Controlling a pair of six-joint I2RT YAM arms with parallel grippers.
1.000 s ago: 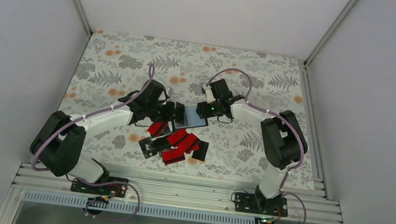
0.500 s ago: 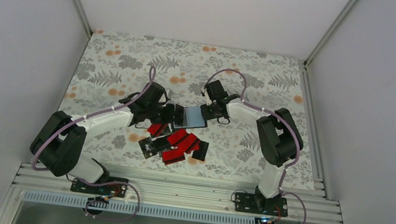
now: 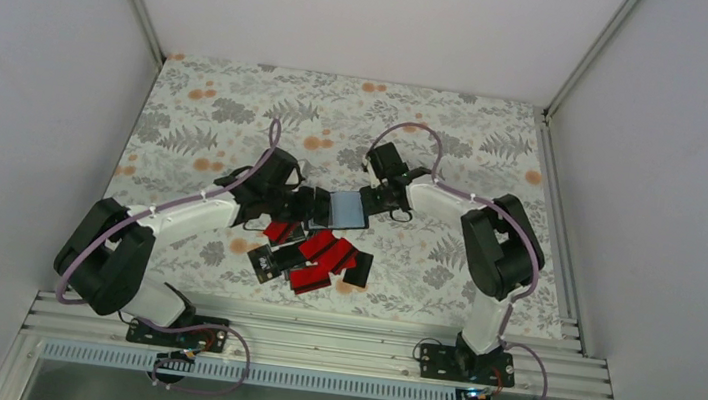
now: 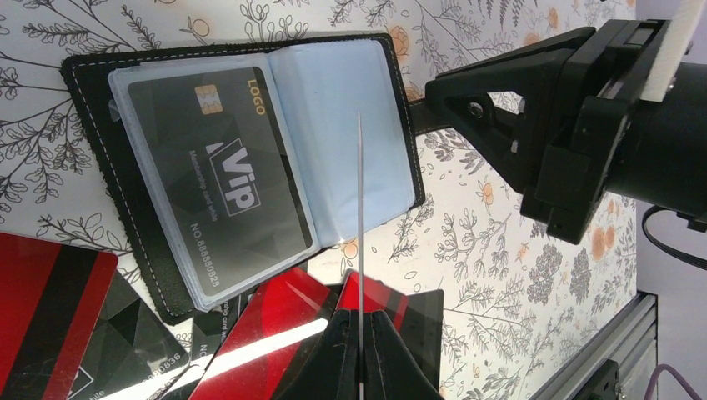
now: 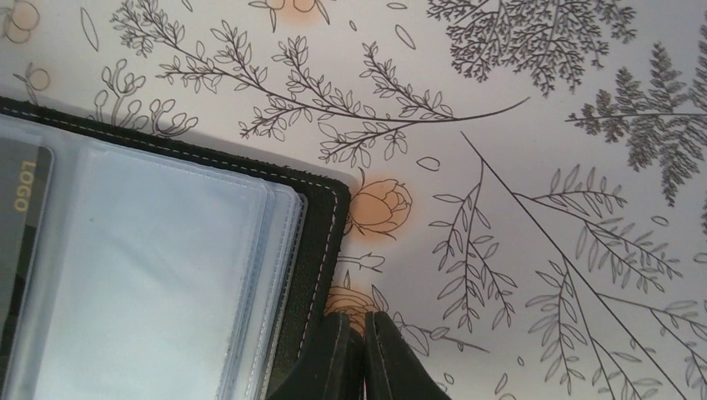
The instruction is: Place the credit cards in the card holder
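Grip on the left side is clenched. The left gripper (image 4: 360, 323) presses both fingers flat against a thin plastic credit card (image 4: 360, 208). The card shows only as a pale edge-on line running straight out from the fingertips, so its colour cannot be told.

Ahead of those fingertips, beneath the card's far end, lies the black, stitched, folding card holder (image 4: 333, 108). It is opened out, with an empty light blue-grey clear sleeve right under the card. Left of the held card, the neighbouring sleeve already carries a black VIP-printed card (image 4: 225, 192). Close beneath the fingers, a loose heap of red and black cards (image 4: 275, 333) reaches up to the holder's nearest edge.

Past the holder, off to the right, the right gripper (image 5: 357, 354) is closing on the short strap at the rim of the black cover, over the floral tablecloth (image 5: 542, 167).

The step in hand looks like feeding the held card into the empty sleeve. To do it well:
- The card's face should be rolled until it lies nearly parallel to the film.
- One leading corner should go in first, at a shallow angle.
- Which side of the sleeve is open cannot be told, so the mouth has to be found before pushing.
- A slow slide should keep the thin film from buckling.
- The right-hand pinch must hold firm so the holder does not skate.
- Letting go is safest once most of the card is seated.
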